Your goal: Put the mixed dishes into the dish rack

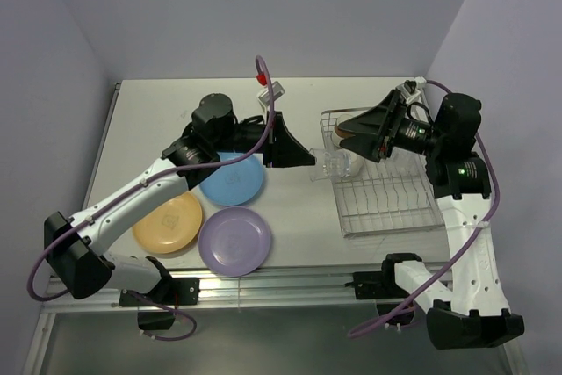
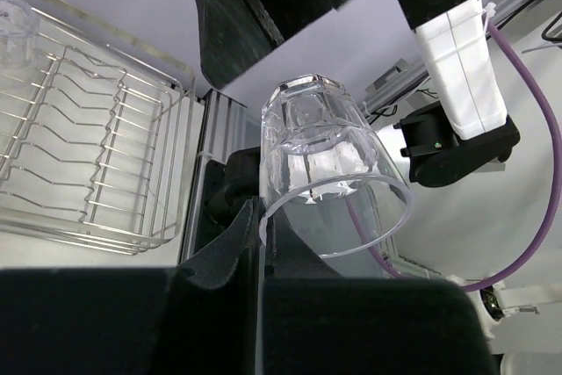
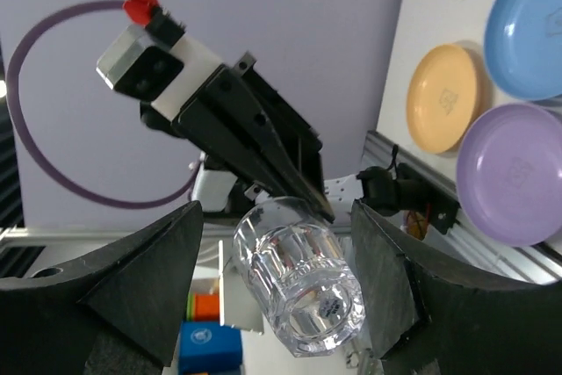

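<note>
My left gripper (image 1: 303, 160) is shut on the rim of a clear glass (image 1: 327, 165) and holds it in the air at the left edge of the silver wire dish rack (image 1: 386, 204). In the left wrist view the glass (image 2: 329, 169) sticks out from my fingers (image 2: 237, 234), which pinch its rim. My right gripper (image 1: 353, 140) is open and empty over the rack's far left corner. In the right wrist view its fingers (image 3: 132, 292) stand either side of the glass (image 3: 303, 283), apart from it. A second clear glass (image 2: 13, 19) stands in the rack (image 2: 88, 155).
The blue plate (image 1: 231, 179), orange-yellow plate (image 1: 168, 222) and purple plate (image 1: 234, 240) lie flat on the table left of the rack. They also show in the right wrist view: blue (image 3: 531, 24), orange-yellow (image 3: 443, 98), purple (image 3: 514, 173). Something brown (image 1: 348, 133) sits under my right gripper. No bowls show.
</note>
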Available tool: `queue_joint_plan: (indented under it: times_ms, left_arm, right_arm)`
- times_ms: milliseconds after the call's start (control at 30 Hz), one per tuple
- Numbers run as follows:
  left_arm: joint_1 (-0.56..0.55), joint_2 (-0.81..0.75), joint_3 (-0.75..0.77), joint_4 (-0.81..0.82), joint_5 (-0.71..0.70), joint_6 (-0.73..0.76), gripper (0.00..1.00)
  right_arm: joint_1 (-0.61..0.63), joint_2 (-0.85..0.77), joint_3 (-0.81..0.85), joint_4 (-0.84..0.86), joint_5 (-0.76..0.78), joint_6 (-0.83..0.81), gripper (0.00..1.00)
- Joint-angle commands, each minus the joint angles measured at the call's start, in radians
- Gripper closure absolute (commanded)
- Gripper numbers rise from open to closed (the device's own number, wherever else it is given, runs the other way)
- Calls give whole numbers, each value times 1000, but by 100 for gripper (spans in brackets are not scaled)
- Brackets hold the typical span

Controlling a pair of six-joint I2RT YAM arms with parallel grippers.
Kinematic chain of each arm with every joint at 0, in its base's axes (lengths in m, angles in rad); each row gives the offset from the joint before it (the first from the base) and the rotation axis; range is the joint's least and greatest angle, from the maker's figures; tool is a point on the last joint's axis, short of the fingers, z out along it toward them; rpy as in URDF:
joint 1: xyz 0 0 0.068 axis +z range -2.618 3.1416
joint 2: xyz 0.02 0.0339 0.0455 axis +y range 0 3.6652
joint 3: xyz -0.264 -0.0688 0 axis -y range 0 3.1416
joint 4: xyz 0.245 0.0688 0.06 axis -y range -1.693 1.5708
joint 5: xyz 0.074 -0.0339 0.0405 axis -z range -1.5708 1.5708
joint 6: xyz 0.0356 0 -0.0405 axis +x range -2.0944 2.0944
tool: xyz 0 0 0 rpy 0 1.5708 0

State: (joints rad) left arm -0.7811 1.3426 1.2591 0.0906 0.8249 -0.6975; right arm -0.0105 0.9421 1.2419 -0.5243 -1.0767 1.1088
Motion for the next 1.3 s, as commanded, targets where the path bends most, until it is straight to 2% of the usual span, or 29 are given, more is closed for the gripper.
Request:
queue_joint_plan:
  times_ms: [0, 267, 600, 733, 933, 1033, 1067, 1100, 1133, 1167, 1200, 1233, 1267]
  left_arm:
    - [3, 13, 86, 38, 52, -11, 100]
    - [17, 43, 120, 77, 65, -43, 100]
    - [63, 24, 31, 265, 86, -175, 100]
    - [75, 18, -6, 322, 89, -224, 100]
    - [91, 7, -63, 396, 92, -280, 100]
    - [91, 10, -70, 397, 91, -284, 100]
    - [91, 12, -70, 402, 91, -289, 100]
    - [92, 13, -69, 402, 86, -289, 99]
    - [92, 20, -61, 365, 79, -284, 91]
    - [92, 23, -56, 329, 68, -261, 65]
    - [92, 26, -53, 290, 39, -251, 50]
    - [92, 27, -53, 261, 27, -241, 12]
    - [94, 27, -59, 214, 17, -217, 1]
  right_arm:
    - [42, -26, -9, 130, -78, 63, 25]
    - [70, -54, -47, 104, -92, 40, 25]
    - [76, -97, -97, 124, -127, 65, 28]
    - [75, -101, -120, 173, -129, 100, 33]
    - [75, -131, -180, 424, -160, 330, 51]
    - [75, -140, -188, 516, -166, 391, 72]
    - [76, -138, -187, 518, -166, 399, 94]
    - [75, -137, -176, 514, -163, 399, 100]
    - [75, -129, -165, 477, -154, 382, 100]
    - [75, -124, -153, 451, -149, 359, 100]
    - [73, -118, -119, 414, -141, 335, 100]
    - [72, -100, -99, 374, -132, 263, 100]
    - [67, -92, -78, 265, -108, 220, 100]
